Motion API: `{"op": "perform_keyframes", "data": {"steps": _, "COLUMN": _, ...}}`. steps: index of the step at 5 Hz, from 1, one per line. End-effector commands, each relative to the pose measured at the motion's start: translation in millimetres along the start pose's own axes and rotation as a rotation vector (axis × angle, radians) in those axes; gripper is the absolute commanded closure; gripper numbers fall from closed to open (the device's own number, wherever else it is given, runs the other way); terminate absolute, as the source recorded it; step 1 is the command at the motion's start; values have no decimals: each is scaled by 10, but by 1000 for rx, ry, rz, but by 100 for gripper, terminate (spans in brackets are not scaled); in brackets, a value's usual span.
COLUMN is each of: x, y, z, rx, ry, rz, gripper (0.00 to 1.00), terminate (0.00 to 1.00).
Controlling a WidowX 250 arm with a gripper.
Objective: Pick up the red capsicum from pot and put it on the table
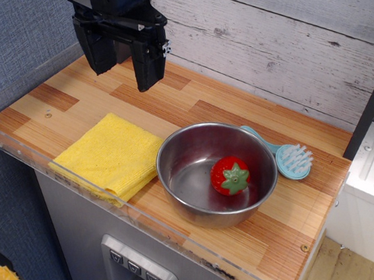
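— Where was the red capsicum (pixel 230 176)?

— It lay inside the pot (pixel 179 149), on the steel bottom toward the right wall, its green calyx turned up and forward. Nothing touched it.

— And the gripper (pixel 124 60)?

— It hung high over the far left part of the table (pixel 255 120), well apart from the pot. Its two black fingers (pixel 147 67) pointed down with a clear gap between them, and they held nothing.

— What else sat on the wood?

— A folded yellow cloth (pixel 109 154) lay just left of the pot, its edge touching or nearly touching the pot's side. A light blue brush (pixel 291 160) rested behind the pot on the right, bristles up, its handle running behind the pot's rim.
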State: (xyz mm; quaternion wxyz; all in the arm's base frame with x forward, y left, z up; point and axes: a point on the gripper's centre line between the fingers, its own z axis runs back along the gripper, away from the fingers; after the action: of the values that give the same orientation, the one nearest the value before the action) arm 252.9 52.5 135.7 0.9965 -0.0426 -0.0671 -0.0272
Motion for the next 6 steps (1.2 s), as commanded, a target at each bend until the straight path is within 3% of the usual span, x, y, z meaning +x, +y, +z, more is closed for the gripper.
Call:
{"op": "perform_keyframes", "data": {"steps": 1, "x": 0, "y": 0, "z": 0, "rx": 0, "ry": 0, "rz": 0, "gripper": 0, "terminate": 0}}
{"op": "perform_keyframes", "data": {"steps": 4, "x": 355, "y": -625, "z": -223, "rx": -20, "ry": 0, "rz": -156, "gripper": 0, "terminate": 0}}
{"op": "perform_keyframes", "data": {"steps": 5, "x": 511, "y": -958, "z": -425, "rx": 1, "ry": 18, "rz": -241, "gripper": 0, "terminate": 0}}
{"op": "perform_keyframes", "data": {"steps": 6, "x": 608, "y": -1259, "z": -727, "rx": 43, "ry": 87, "rz": -339, "gripper": 0, "terminate": 0}}
